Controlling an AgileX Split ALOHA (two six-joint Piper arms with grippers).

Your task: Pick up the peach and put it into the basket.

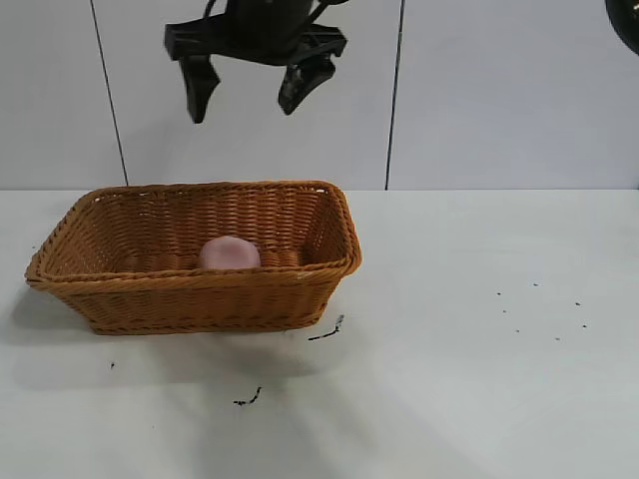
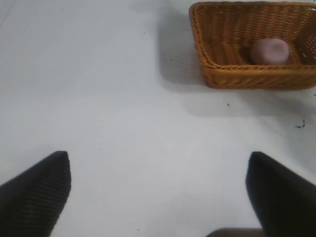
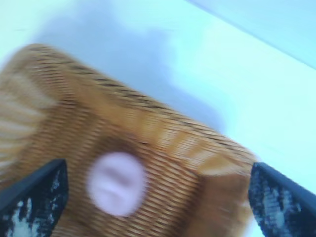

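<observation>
The dusty-pink peach point(image 1: 230, 253) lies inside the orange-brown wicker basket point(image 1: 200, 279) on the white table, left of centre. My right gripper point(image 1: 243, 112) hangs open and empty high above the basket. In its wrist view the peach point(image 3: 117, 183) shows on the basket floor point(image 3: 163, 128) between the spread fingers point(image 3: 158, 165). My left gripper point(image 2: 158, 154) is open and empty over bare table, away from the basket point(image 2: 247, 69). The peach point(image 2: 269, 51) shows inside the basket there too. The left gripper is out of the exterior view.
Small black marks point(image 1: 324, 334) lie on the table in front of the basket, and specks point(image 1: 539, 309) lie to the right. A pale panelled wall stands behind. A dark part point(image 1: 625, 22) shows at the top right edge.
</observation>
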